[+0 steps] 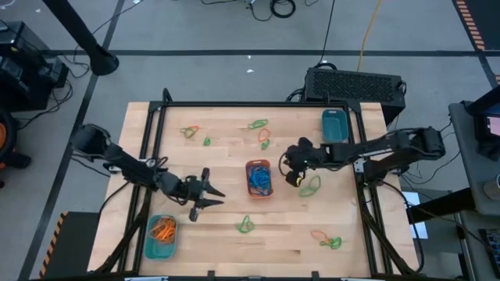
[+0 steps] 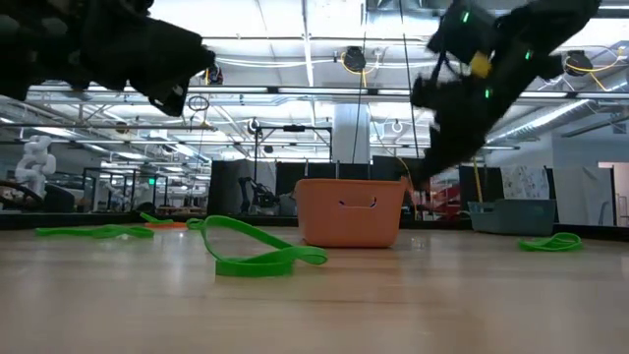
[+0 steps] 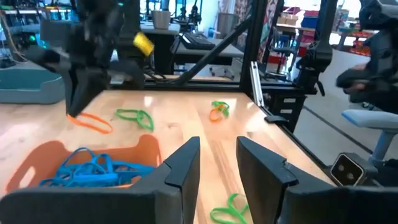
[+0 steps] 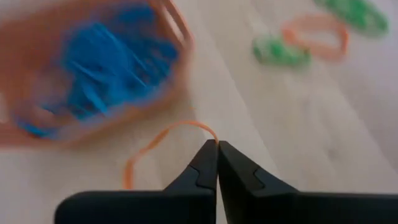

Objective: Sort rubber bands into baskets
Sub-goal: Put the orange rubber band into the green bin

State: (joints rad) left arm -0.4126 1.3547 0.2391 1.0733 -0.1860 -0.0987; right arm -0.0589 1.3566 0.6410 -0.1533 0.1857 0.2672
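My right gripper [image 1: 284, 164] hangs just right of the orange basket [image 1: 258, 178], which holds several blue rubber bands [image 4: 106, 62]; it is shut on an orange rubber band [image 4: 158, 146]. My left gripper [image 1: 219, 198] is open and empty, left of the orange basket and above the table, and its fingers show parted in the left wrist view [image 3: 217, 162]. One teal basket [image 1: 160, 236] with orange bands stands at the near left. A second teal basket [image 1: 334, 125] stands at the far right. My right gripper pinches the orange band at one end of its loop [image 4: 210, 135] between its two fingertips, coming from above and slanting down. The band hangs slack below the fingers beside the orange basket [image 3: 90, 121]. I cannot tell whether its lower end [image 4: 127, 177] touches the table.
Loose bands lie scattered: green ones [image 1: 258, 123], [image 1: 311, 185], [image 1: 246, 225], an orange and green pair [image 1: 326, 239], and others at the far left [image 1: 190, 131]. A green band [image 2: 256, 254] lies near the table's front. Black frame rails [image 1: 152, 140] border the table.
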